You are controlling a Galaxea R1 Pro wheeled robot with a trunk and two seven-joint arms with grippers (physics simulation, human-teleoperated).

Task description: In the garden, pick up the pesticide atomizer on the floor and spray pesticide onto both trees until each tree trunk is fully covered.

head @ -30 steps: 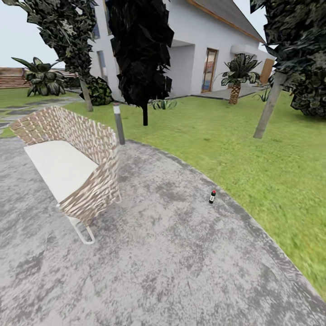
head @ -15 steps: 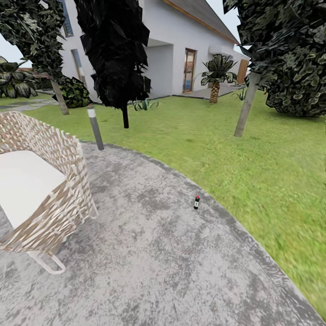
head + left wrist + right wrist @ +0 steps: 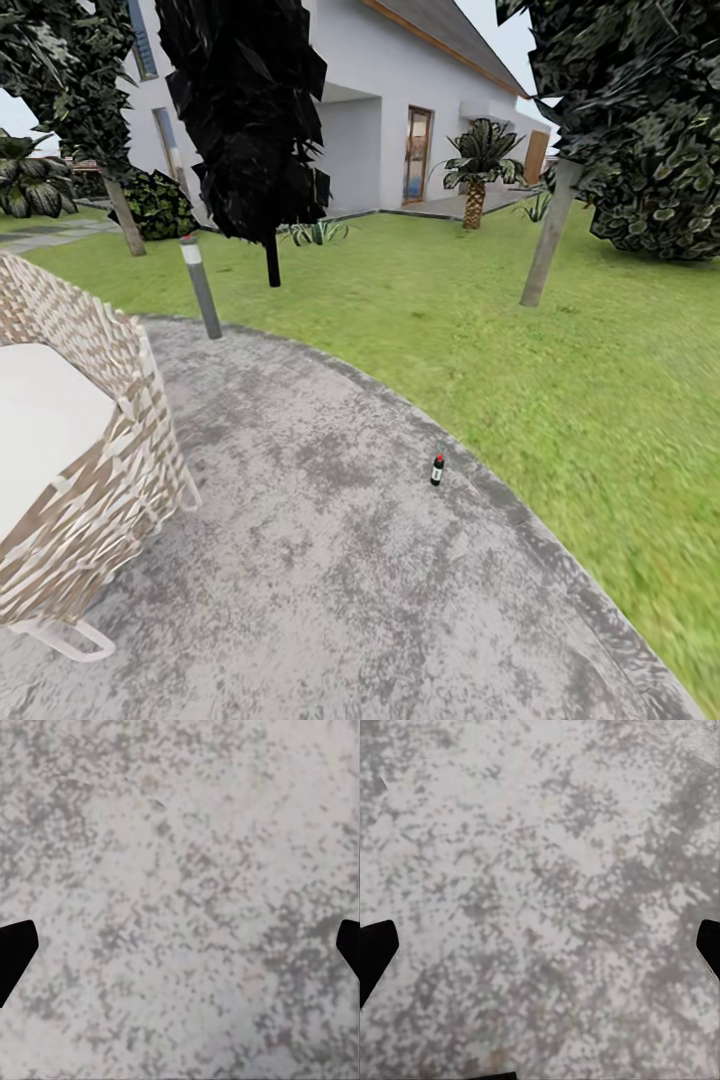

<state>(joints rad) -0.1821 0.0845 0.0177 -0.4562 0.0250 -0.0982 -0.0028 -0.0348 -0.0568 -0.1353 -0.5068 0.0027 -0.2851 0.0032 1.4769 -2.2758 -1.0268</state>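
A small dark red-capped pesticide atomizer bottle point(image 3: 437, 469) stands upright on mottled grey speckled paving point(image 3: 330, 560) near the grass; left tool point(image 3: 180, 945) and right tool point(image 3: 540, 945) spread apart, empty.

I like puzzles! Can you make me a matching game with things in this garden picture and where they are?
Things:
1. pesticide atomizer
2. wicker chair
3. palm
4. bollard

Places:
A. by the house door
B. on the grey paving, near the grass edge
C. at the head view's left edge
D. where paving meets lawn, below the black tree

Pairs: 1-B, 2-C, 3-A, 4-D
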